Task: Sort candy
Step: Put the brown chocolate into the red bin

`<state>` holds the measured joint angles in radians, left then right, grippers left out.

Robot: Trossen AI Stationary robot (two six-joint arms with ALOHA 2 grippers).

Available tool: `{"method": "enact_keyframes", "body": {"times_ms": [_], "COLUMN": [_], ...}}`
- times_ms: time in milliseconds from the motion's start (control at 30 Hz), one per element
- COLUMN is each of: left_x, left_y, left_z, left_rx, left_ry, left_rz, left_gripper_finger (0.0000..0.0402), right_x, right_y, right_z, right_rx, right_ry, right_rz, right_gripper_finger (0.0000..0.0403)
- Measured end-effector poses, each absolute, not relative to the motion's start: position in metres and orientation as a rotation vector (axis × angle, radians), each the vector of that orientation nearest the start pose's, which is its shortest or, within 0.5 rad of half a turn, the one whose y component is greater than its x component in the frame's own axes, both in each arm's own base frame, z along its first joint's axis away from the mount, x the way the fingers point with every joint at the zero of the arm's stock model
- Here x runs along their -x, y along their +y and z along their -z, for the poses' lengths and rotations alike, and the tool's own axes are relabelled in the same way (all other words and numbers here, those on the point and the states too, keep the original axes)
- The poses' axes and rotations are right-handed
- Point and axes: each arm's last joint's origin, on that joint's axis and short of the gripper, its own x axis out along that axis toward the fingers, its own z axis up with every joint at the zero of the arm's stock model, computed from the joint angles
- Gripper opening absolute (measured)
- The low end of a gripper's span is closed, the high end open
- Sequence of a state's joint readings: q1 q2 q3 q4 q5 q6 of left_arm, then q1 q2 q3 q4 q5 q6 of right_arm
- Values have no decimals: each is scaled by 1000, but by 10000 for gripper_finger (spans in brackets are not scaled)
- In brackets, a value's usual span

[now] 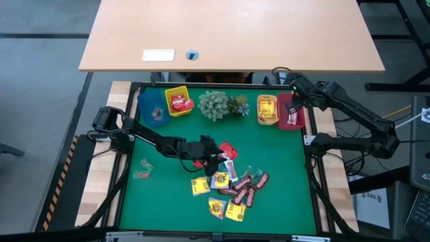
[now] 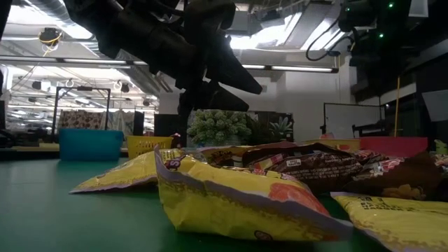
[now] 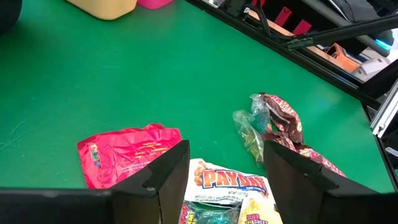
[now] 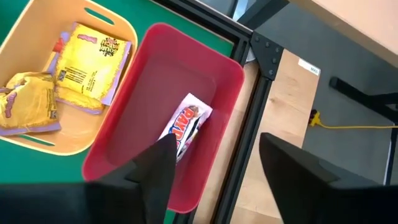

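The candy lies in a pile point(image 1: 232, 188) on the green mat: yellow square packets point(image 2: 238, 199), dark brown-red bars point(image 3: 283, 118), a red packet point(image 3: 127, 152) and a white PayDay packet point(image 3: 227, 180). My left gripper point(image 3: 225, 149) is open and hovers over the pile's far-left edge point(image 1: 213, 156), its fingers standing either side of the PayDay packet. My right gripper point(image 4: 216, 140) is open above the red bin point(image 4: 149, 93) at the table's far right. One white bar point(image 4: 186, 124) lies flat on that bin's floor.
Along the far edge stand a blue bin point(image 1: 153, 107), a yellow bin point(image 1: 179, 101) with red packets, a grey-green plant cluster point(image 1: 222, 104) and an orange bin point(image 4: 68, 68) holding yellow packets. Two clear wrappers point(image 1: 142, 168) lie apart on the mat's left, with bare mat around them.
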<state>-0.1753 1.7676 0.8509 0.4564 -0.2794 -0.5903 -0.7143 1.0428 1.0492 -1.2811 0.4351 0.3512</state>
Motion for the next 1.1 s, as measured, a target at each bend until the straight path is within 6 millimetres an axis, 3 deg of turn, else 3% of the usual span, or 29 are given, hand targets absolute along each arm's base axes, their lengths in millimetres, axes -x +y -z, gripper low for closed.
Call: {"method": "enact_keyframes", "body": {"times_ms": [200,433,533,633,767,933,1100], "left_x": [-350,-350,-350,-350,-350,-350,-350], "left_y": [-54,-54,-54,-54,-54,-54,-54], "left_z": [-162,-162,-162,-162,-162,-162,-162], "left_rx": [476,476,476,476,476,476,476], "left_ry": [403,402,402,402,402,402,403], "left_rz": [-231,-230,-230,-231,-231,-231,-231], "left_gripper_finger": [190,190,190,190,190,190,190], "right_x": [-114,-128,-136,-148,-168,-186,-190], "right_y": [-110,-92,-82,-69,-45,-2,46], "right_z": [-302,-303,-308,-311,-312,-312,-306], "right_rx": [-545,-1069,-1164,-1132,-1047,-896,-696], "right_ry": [1148,1047,989,995,1029,1088,1170], "right_rz": [1113,375,98,-9,-6,-79,-176], "right_gripper_finger": [245,242,241,241,241,241,241]}}
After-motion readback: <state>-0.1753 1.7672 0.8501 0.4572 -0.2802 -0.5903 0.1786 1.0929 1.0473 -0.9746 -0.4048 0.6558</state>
